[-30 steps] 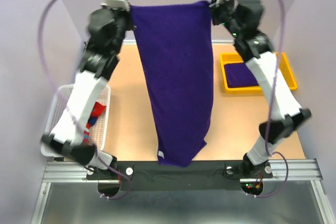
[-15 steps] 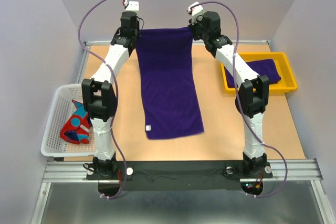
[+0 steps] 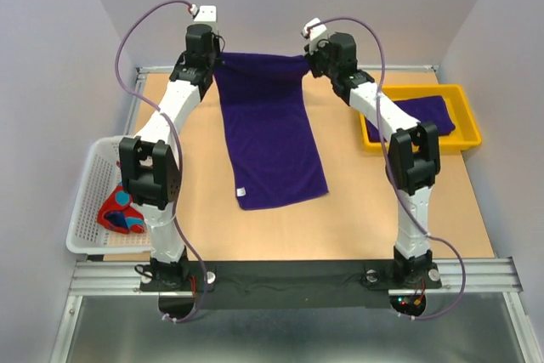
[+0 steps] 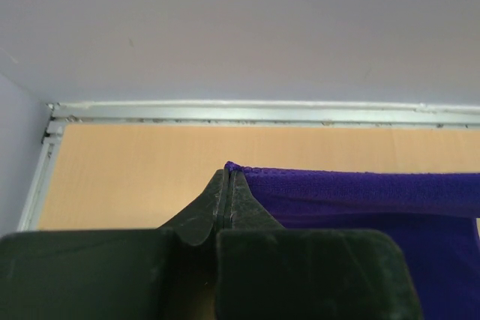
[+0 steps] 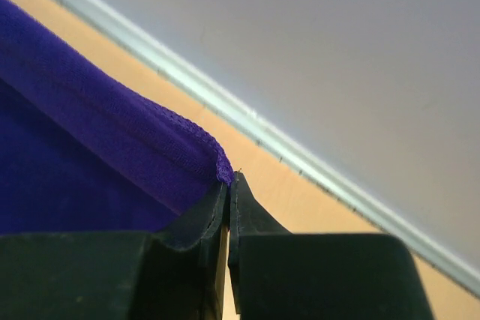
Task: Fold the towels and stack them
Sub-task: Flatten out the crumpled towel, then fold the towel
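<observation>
While L tool [image 4: 227, 179] & R tool [image 5: 228, 183] stay clamped on purple towel [image 3: 272, 138], its near edge slid back.

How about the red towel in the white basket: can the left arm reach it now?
Probably not yet: the left gripper is shut on the purple towel, far from the basket. The red towel itself lies uncovered, beside the arm.

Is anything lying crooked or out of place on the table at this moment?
The purple towel, pinched at its far corners by the left gripper and right gripper, lies slightly askew: its near end sits further right than its far end. Nothing looks spilled or damaged.
</observation>
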Robot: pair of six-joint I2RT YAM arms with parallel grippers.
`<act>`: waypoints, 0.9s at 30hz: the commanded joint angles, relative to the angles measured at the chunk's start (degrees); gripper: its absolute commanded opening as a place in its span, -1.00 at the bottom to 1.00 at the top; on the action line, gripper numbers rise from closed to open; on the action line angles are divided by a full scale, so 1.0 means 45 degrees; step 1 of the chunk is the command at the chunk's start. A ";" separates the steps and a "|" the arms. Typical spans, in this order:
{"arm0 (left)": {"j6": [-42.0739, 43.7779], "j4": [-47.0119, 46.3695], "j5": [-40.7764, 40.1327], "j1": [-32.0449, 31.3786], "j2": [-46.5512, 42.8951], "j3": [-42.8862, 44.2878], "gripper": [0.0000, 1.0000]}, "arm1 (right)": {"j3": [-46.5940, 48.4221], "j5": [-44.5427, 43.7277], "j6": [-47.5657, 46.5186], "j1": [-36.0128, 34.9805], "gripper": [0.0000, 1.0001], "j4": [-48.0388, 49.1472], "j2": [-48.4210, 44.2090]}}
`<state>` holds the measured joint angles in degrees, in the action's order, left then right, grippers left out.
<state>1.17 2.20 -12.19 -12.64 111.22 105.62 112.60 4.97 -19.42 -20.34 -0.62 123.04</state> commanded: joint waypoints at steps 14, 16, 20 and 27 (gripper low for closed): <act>-0.2857 0.1717 0.2063 0.0095 -0.4789 -0.5345 -1.00 | -0.5528 -0.0539 -0.0217 0.0125 -0.99 0.0627 -0.4957; -0.3148 0.1952 0.2180 0.0095 -0.5163 -0.5580 -1.00 | -0.5995 -0.0461 -0.0158 0.0125 -0.99 0.0607 -0.5349; -0.3676 0.2344 0.3133 0.0076 -0.6216 -0.6689 -1.00 | -0.7320 -0.0187 0.0252 0.0125 -0.99 0.0607 -0.6481; -0.4614 0.2480 0.3391 -0.0042 -0.7993 -0.9055 -1.00 | -1.0015 0.0652 0.1657 0.0125 -0.98 0.0238 -0.8630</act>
<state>-17.15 11.31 3.66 -13.17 79.44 68.73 72.03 7.44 -15.88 -20.34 0.14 89.06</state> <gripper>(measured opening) 0.014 0.045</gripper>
